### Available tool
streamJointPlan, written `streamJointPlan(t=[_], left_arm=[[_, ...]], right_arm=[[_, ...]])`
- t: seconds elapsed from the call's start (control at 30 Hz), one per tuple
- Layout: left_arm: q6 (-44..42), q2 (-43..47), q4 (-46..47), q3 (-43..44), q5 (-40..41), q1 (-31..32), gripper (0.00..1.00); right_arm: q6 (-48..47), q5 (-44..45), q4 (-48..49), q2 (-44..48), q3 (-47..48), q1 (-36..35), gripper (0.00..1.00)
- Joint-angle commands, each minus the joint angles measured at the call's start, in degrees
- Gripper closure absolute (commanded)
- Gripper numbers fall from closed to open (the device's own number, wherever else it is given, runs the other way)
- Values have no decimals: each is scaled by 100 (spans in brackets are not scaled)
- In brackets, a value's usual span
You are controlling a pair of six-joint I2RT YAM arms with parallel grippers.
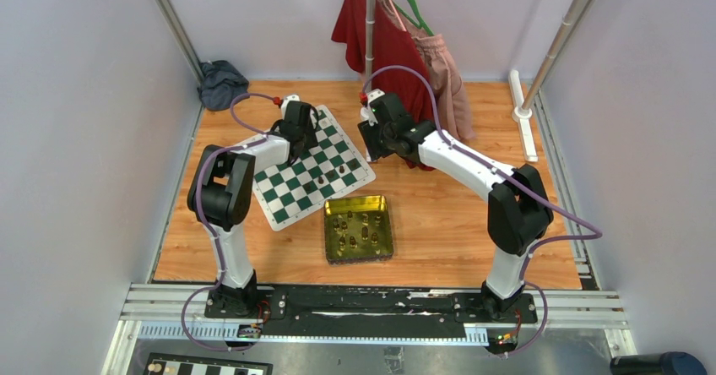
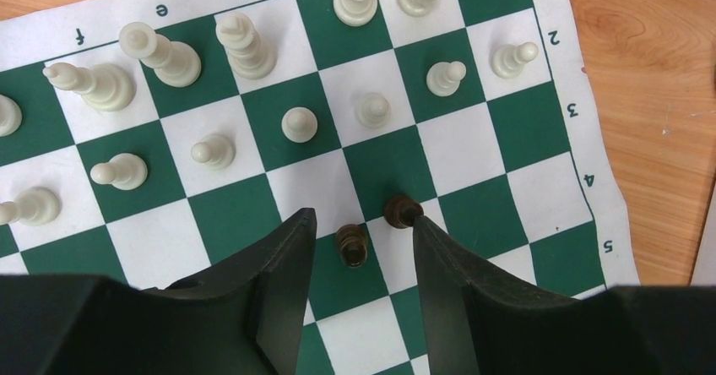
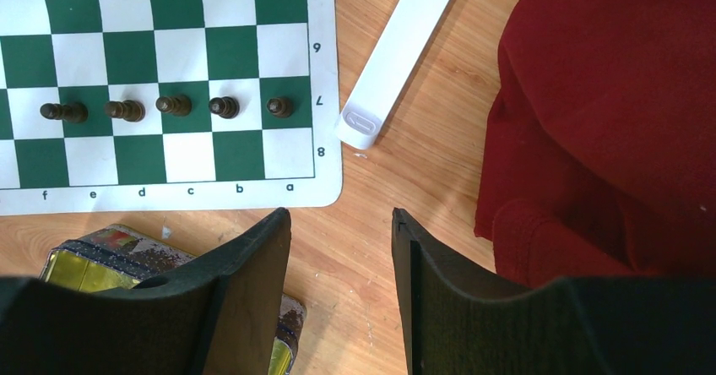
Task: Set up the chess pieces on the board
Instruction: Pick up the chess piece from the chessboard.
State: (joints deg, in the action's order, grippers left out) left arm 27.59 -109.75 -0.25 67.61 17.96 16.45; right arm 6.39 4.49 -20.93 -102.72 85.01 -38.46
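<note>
The green-and-white board (image 1: 291,193) lies left of centre, and both grippers hover at its far side. My left gripper (image 2: 358,223) is low over the board (image 2: 540,206), jaws apart. One dark brown piece (image 2: 351,245) stands between its fingers, touching neither. A second dark piece (image 2: 401,210) sits at the tip of the right finger (image 2: 439,257). Several cream-white pieces (image 2: 299,124) stand in rows beyond. My right gripper (image 3: 339,216) is open over bare wood beside the board's corner (image 3: 325,191). Several dark pawns (image 3: 173,105) line row 7.
A shiny gold-green tin (image 1: 359,227) holding several dark pieces sits in front of the board; its corner (image 3: 80,265) shows under my right gripper. A white bar (image 3: 397,54) and a red garment (image 3: 608,122) lie right of the board. A dark cloth (image 1: 221,84) lies far left.
</note>
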Motion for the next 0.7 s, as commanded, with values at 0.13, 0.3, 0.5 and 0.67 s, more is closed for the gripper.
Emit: streamJointPlan(t=[0.13, 0.3, 0.5, 0.67], left_arm=[[-9, 4, 1, -143, -64, -65, 48], [24, 52, 145, -215, -60, -67, 48], [-1, 146, 183, -294, -29, -63, 48], [-8, 221, 209, -365, -14, -64, 48]], right_arm=[[80, 44, -16, -97, 213, 74, 48], [74, 35, -17, -114, 191, 73, 48], [63, 29, -17, -142, 234, 73, 48], [55, 8, -18, -161, 257, 70, 48]])
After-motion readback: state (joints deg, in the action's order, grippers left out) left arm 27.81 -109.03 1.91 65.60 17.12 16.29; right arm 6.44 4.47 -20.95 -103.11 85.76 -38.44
